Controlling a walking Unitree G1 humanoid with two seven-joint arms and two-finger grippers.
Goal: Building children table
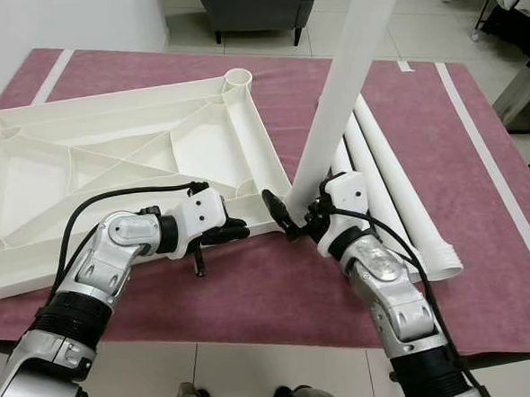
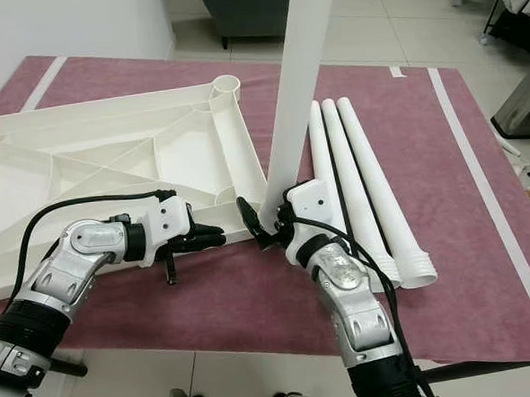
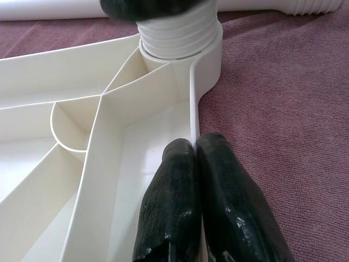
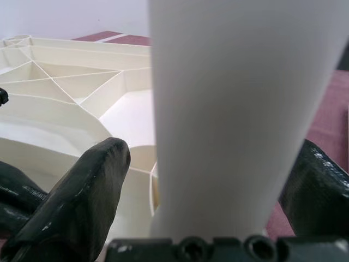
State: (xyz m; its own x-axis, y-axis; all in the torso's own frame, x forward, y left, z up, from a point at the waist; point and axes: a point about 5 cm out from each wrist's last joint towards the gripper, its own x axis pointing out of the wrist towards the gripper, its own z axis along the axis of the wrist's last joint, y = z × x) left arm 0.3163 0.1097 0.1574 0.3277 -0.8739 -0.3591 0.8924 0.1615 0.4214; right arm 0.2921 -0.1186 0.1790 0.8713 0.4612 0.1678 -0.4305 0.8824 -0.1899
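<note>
Maroon rug (image 1: 483, 239) — right tool (image 1: 295, 216) open around upright leg (image 1: 348, 76) at tabletop (image 1: 110, 163) corner (left tool (image 1: 235, 229) closed on rim).

- Table top (image 1: 110, 163): white plastic, smooth, with a slight sheen on its ribs.
- Upright leg (image 1: 347, 67): smooth, matt white plastic, with ridged threads at its base.
- Spare legs (image 1: 399, 190): the same white plastic.
- Rug (image 1: 480, 176): dull pink cloth, short fuzzy pile.
- Fingers (image 3: 218, 202): black, finely textured, a little glossy.
- Floor (image 1: 258, 379): pale glossy tiles.
</note>
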